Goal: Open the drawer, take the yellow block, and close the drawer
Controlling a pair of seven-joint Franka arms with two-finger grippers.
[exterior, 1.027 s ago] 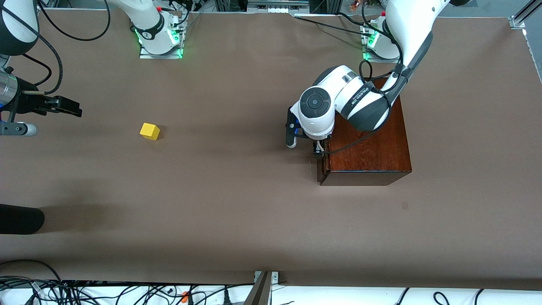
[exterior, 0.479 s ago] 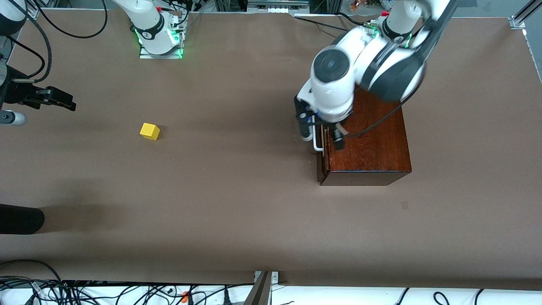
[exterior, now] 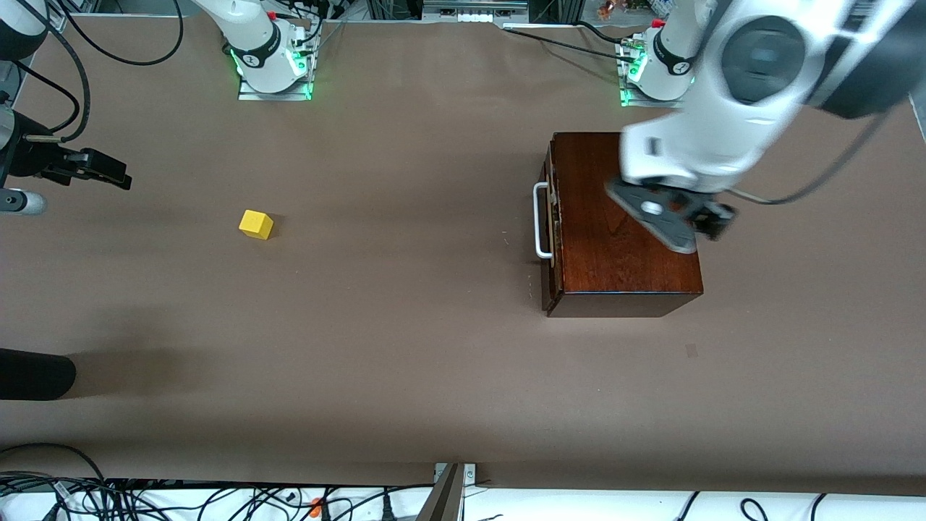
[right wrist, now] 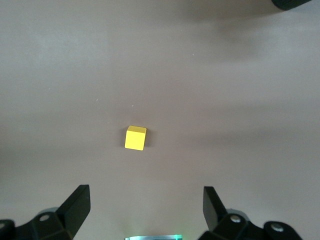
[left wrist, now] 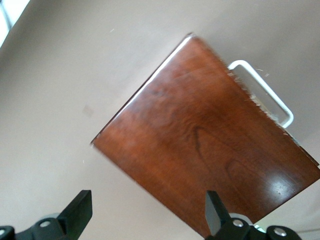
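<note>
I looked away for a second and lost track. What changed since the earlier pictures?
The left gripper left the drawer's handle, rose and swung over the box, fingers open. The right gripper drew slightly toward its end of the table, open. The drawer stays shut, and the yellow block stays on the table.

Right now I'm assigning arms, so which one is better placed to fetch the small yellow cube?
Right. The right gripper hangs open over bare table with the small yellow cube in its wrist view; the left gripper hovers above the mahogany box.
</note>
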